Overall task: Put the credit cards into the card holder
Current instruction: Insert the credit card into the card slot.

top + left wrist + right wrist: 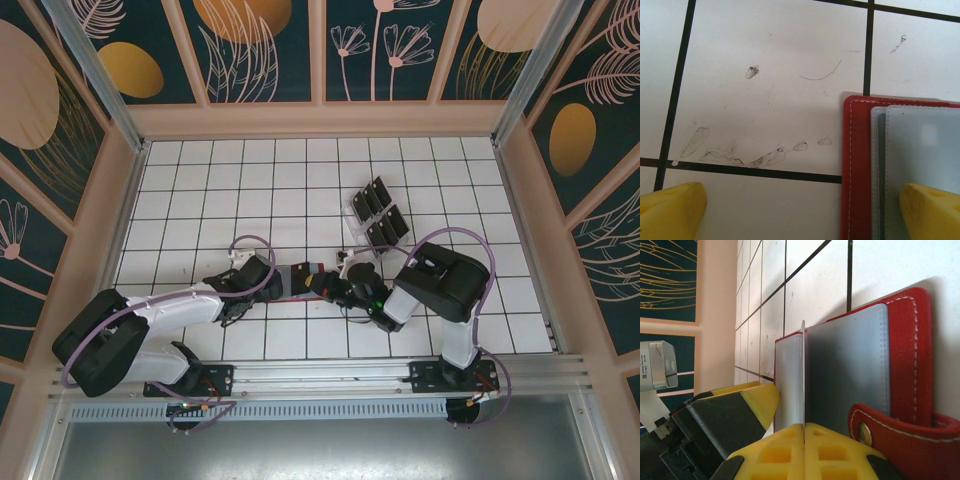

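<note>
Right wrist view: the right jaws are pressed together on a thin card [802,370], seen edge-on and standing on its edge over the open card holder [905,350]. The card's far end reaches across the grey lining [850,365], along the line where one grey panel meets the next. Whether it has entered a pocket cannot be told. The tab clasp [880,432] lies just beside the yellow pads. What looks like a fingertip [757,400] of the other arm sits close on the opposite side.

Top external view: the card holder [298,280] lies flat on the white tiled counter [200,190] between the two arms, its long axis running left to right. The other credit cards [378,212] stand in a clear slotted tray [353,213] farther back, apart from the holder and nearer the right arm.

Left wrist view: the left jaws are spread wide. One yellow fingertip [930,212] hangs over the grey lining and the other [670,212] over bare tile, so they straddle the holder's stitched red edge [855,165]. Contact with it cannot be told.

The coming move likely turns on lining the card's plane up with the pocket mouth, then sliding it in along that plane. The right arm carries the card, and the left is placed to pin the holder down. Bare tile lies all round and the walls are well away. The tight spots are the clasp and the left fingertip, both close to the card.
</note>
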Robot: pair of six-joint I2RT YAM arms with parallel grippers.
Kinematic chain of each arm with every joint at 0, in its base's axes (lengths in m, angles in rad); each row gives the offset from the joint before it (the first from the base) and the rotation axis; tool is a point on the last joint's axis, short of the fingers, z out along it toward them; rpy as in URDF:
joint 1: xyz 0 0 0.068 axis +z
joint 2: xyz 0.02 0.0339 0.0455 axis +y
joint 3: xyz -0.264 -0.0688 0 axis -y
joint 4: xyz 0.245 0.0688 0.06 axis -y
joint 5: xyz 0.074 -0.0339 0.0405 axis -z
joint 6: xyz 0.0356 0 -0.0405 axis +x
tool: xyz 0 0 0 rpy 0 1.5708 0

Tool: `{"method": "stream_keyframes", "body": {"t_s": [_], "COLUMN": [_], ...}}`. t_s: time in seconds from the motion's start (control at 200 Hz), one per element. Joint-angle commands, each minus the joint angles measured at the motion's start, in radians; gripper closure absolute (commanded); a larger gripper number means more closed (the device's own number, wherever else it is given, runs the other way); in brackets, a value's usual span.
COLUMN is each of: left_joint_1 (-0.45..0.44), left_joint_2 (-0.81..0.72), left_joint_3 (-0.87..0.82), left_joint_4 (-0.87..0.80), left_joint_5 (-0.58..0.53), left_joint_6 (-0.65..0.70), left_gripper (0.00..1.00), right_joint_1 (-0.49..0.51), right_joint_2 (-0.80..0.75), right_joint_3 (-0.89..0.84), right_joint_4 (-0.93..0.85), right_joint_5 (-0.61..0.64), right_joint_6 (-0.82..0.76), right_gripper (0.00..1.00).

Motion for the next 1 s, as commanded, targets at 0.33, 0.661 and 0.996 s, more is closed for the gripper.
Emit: {"method": "stream_keyframes", "body": {"t_s": [0.33, 0.661, 0.996], "left_joint_1": [0.0, -0.001, 0.001], "left_joint_2": [-0.001, -0.001, 0.0], "left_joint_3": [-0.038, -0.041, -0.043], "left_joint_4": [-0.063, -0.062, -0.057], "left_joint_5": [-0.012, -0.014, -0.013], "left_joint_6": [0.006, 0.006, 0.006], "left_gripper": [0.01, 0.02, 0.02], "right_joint_1": [0.023, 0.023, 0.026], "right_joint_2": [0.045, 0.023, 0.041], "right_joint_3": [0.007, -0.027, -0.015], "right_joint_4": [0.068, 0.067, 0.065], "right_joint_5": [0.014, 0.022, 0.01], "right_joint_6": [0.033, 0.039, 0.045], "right_gripper": [1.0, 1.0, 1.0]}}
